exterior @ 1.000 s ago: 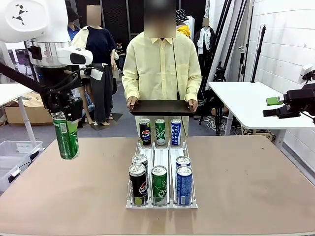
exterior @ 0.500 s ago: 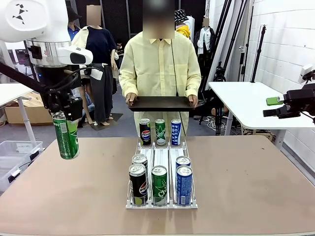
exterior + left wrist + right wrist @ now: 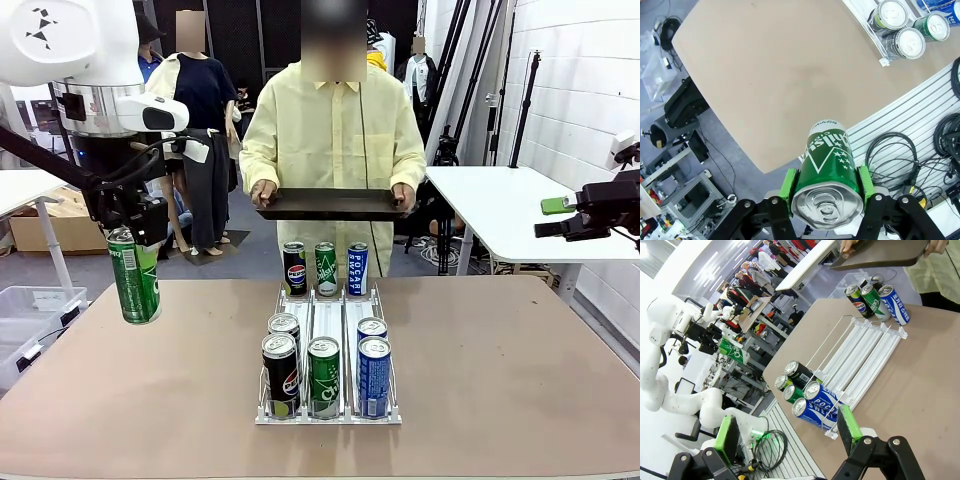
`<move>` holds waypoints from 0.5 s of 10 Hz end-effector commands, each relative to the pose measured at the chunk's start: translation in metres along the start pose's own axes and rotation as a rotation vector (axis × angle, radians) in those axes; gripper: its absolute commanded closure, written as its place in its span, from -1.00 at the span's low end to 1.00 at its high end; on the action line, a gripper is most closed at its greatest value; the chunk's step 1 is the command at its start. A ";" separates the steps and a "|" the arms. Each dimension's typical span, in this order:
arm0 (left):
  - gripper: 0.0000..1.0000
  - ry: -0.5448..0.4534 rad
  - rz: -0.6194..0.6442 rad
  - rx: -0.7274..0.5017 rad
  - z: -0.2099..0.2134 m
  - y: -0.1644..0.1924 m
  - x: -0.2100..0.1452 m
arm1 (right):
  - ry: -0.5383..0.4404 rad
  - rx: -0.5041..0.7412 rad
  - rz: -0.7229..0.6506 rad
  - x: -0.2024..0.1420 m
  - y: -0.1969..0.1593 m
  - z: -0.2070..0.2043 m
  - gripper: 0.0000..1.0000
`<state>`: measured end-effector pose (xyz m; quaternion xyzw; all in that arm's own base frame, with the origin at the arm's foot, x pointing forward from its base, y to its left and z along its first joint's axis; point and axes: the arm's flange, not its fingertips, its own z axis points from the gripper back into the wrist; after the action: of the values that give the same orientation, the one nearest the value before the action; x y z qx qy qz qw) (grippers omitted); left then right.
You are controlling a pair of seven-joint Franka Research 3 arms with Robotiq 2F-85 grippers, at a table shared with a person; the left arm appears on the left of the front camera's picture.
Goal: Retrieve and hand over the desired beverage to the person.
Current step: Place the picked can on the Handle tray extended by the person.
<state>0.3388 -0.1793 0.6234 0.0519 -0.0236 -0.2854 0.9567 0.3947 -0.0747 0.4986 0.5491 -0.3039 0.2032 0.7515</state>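
Left gripper (image 3: 131,238): closed on the top end of a green can (image 3: 134,285), the can hanging upright below it. In the left wrist view the gripper (image 3: 826,186) has a green pad pressed on either side of the can (image 3: 829,165). The can is held in the air over the left side of the table (image 3: 500,350), not touching it and well apart from the rack (image 3: 330,416).

Right gripper (image 3: 552,218): raised off the right side of the table. In the right wrist view the gripper (image 3: 787,432) has its fingers spread wide with nothing between them.

Rack: at the middle of the table, three lanes. Far end holds a dark can (image 3: 295,268), a green can (image 3: 326,268) and a blue can (image 3: 357,268) side by side. Near end holds two dark cans in the left lane, one green can in the middle lane and two blue cans in the right lane.

The person (image 3: 335,130) stands at the far side of the table, holding a dark tray (image 3: 330,205) level in front of the waist, one hand (image 3: 264,192) at one end and the other hand (image 3: 403,194) at the opposite end. The tray sits above and behind the far row of cans.
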 end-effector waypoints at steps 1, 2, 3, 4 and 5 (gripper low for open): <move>1.00 0.002 0.000 0.006 0.007 0.002 0.001 | -0.009 0.010 -0.004 0.001 0.001 -0.001 -1.00; 1.00 0.002 0.000 0.006 0.007 0.002 0.001 | -0.009 0.010 -0.004 0.001 0.001 -0.001 -1.00; 1.00 0.002 0.000 0.006 0.007 0.002 0.001 | -0.009 0.010 -0.004 0.001 0.001 -0.001 -1.00; 1.00 0.002 0.000 0.006 0.007 0.002 0.001 | -0.009 0.010 -0.004 0.001 0.001 -0.001 -1.00; 1.00 0.002 0.000 0.006 0.007 0.002 0.001 | -0.009 0.010 -0.004 0.001 0.001 -0.001 -1.00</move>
<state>0.3389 -0.1794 0.6233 0.0519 -0.0234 -0.2855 0.9567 0.3947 -0.0747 0.4986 0.5491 -0.3039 0.2032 0.7515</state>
